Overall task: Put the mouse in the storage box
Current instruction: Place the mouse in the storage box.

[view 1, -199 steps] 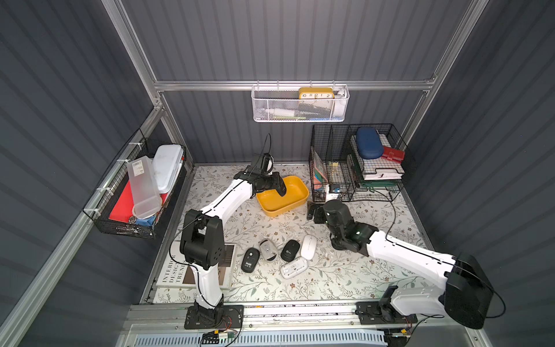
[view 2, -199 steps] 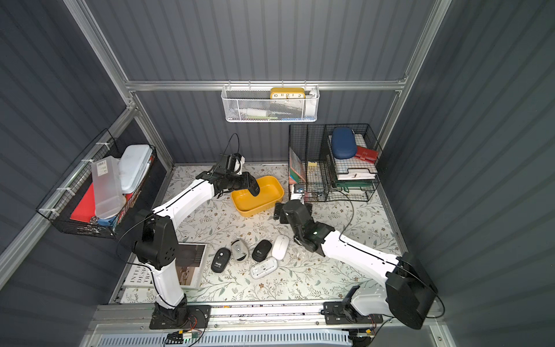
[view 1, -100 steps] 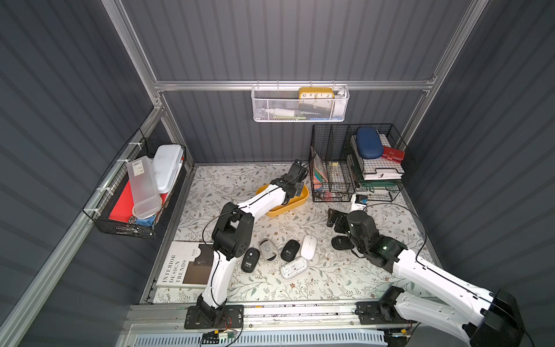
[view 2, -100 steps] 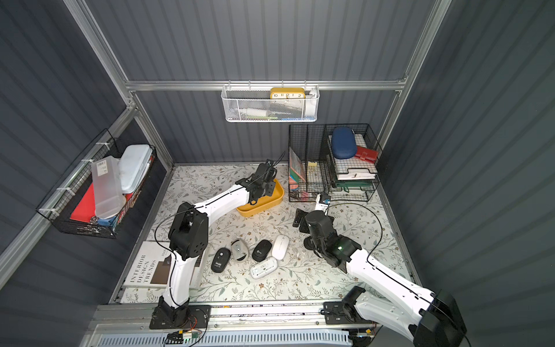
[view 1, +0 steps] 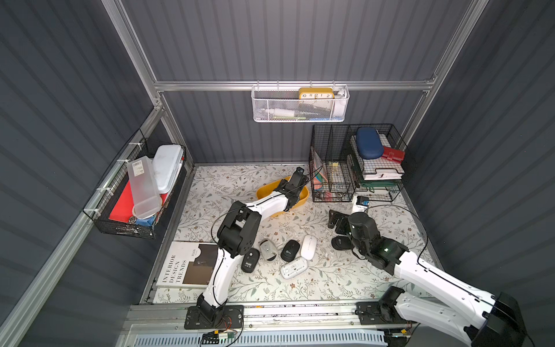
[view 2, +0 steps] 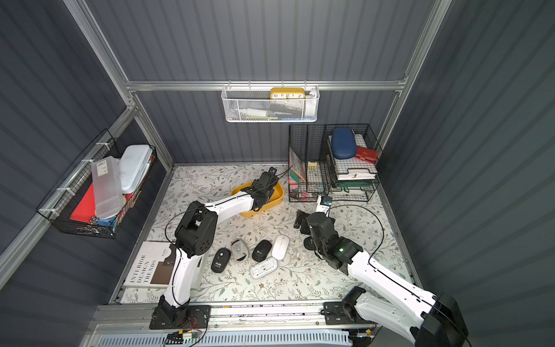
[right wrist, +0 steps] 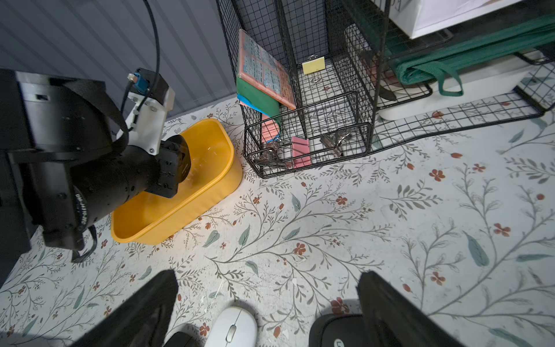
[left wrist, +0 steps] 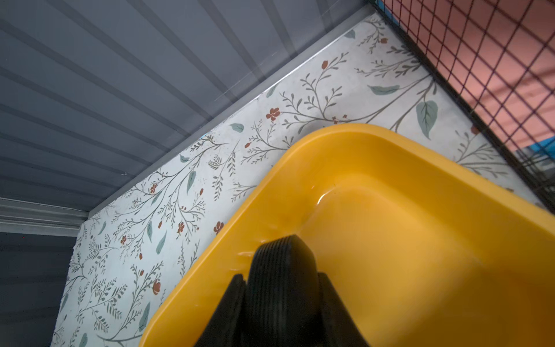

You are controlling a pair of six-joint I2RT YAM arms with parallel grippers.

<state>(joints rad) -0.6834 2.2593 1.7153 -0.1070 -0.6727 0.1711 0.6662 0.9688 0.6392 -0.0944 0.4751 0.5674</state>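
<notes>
My left end effector [left wrist: 282,264] is closed on a black mouse, and it sits down inside the mustard-yellow storage box [left wrist: 420,240] with its tip right by one side wall. Whether it touches that wall I cannot tell. My right end effector [right wrist: 267,279] is spread wide with nothing between its fingers. It hovers over the floral tabletop [view 1: 228,186], well apart from the box and facing it. Just beneath that wrist lies a lone black mouse [view 1: 342,242], partly hidden behind one finger in the right wrist view, and a white mouse [view 1: 308,247] lies near it. Beyond those, toward the left arm, come another black mouse [view 1: 290,250], a grey mouse [view 1: 268,250] and one more black mouse [view 1: 250,260], with a pale mouse [view 1: 293,268] lying crosswise in front of them. These six are on the tabletop, outside the box. The box itself lies toward the back, just beside the black wire-mesh organiser [view 1: 330,180] — a narrow strip of tabletop shows between them. A book titled Interior Design Trends [view 1: 180,267] lies at the front left, partly under the left arm.
</notes>
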